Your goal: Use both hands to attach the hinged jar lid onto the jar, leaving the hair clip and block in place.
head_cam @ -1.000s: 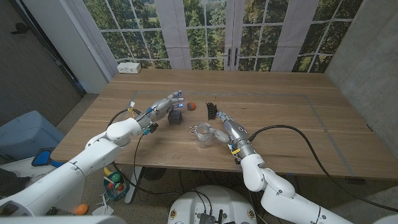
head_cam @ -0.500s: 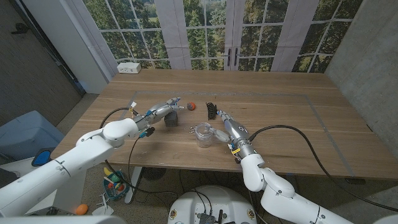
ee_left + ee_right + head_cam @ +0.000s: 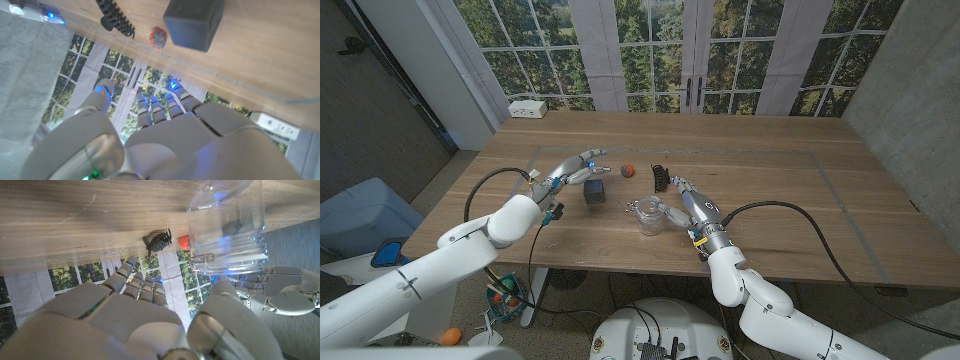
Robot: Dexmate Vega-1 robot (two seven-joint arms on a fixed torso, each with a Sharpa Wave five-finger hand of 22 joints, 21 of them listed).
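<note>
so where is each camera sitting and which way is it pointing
Head view: on the robot's head, looking down over the table; both arms, left hand above the block, right hand beside the jar.
Left wrist view: on the left wrist, looking along the left hand at the block, hair clip and a small red thing.
Right wrist view: on the right wrist, looking along the right hand at the jar.
Shared: all views show the hair clip and red thing.

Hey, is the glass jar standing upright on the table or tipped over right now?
Upright. In the head view the jar stands on its base with its mouth facing up, beside the right hand.
</note>
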